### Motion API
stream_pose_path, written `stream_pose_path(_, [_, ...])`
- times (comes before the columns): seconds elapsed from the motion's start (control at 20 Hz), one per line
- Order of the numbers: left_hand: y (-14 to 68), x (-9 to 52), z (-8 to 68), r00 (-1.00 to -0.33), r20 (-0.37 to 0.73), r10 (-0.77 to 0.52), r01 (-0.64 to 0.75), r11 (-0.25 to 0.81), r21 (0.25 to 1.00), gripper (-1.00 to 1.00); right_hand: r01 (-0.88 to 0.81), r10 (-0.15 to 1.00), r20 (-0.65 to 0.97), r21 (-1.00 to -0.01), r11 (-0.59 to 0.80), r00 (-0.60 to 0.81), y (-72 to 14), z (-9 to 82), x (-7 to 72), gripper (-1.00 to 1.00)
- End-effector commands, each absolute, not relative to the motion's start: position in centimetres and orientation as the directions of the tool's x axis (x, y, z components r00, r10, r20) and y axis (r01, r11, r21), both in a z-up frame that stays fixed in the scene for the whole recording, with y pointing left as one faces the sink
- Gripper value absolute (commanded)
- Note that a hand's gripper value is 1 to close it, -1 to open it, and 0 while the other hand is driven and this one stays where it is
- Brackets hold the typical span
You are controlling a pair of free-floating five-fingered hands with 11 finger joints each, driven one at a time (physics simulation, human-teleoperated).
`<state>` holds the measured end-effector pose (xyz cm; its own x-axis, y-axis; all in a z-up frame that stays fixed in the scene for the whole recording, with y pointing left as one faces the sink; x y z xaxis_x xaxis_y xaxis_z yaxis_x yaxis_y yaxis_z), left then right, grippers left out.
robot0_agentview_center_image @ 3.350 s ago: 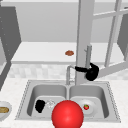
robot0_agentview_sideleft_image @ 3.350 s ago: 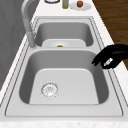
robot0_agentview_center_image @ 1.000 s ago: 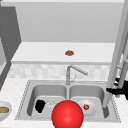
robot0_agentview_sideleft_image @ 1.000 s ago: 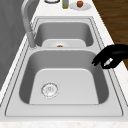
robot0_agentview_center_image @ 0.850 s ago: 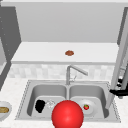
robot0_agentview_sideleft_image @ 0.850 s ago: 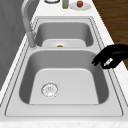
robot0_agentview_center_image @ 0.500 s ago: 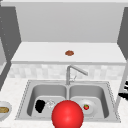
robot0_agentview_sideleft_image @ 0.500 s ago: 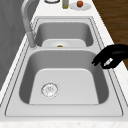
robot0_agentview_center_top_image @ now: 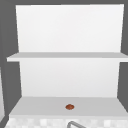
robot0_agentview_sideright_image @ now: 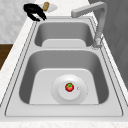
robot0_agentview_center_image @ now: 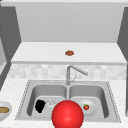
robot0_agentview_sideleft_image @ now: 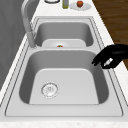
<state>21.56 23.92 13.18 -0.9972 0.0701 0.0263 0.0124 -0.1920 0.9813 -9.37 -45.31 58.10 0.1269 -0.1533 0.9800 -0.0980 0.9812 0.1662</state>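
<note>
One robot hand [robot0_agentview_sideleft_image: 111, 58], prob. left, fingers curled on nothing, over sink [robot0_agentview_sideleft_image: 100, 53] front rim.

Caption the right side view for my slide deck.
Small red tomato on round white plate in the near steel sink basin.

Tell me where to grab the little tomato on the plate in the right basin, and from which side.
Take the tomato across its round body, coming straight down from above. It sits in the middle of the plate, low on the basin floor, so the sink walls probably block a sideways approach. The left hand hangs over the other basin.
</note>
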Motion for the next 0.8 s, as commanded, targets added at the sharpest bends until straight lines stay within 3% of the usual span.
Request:
stream_pose_path(0.0, [23.9,21.6,13.2,-0.997,0.026,0.070,0.012,-0.192,0.981,0.00,-0.095,-0.163,0.976,0.177,0.980,0.143,-48.4,57.4,-9.4,1.00])
stream_pose_path(0.75, [23.9,21.6,13.2,-0.997,0.026,0.070,0.012,-0.192,0.981,0.00,-0.309,-0.230,0.968,0.250,0.918,0.099,-59.5,56.1,-9.3,1.00])
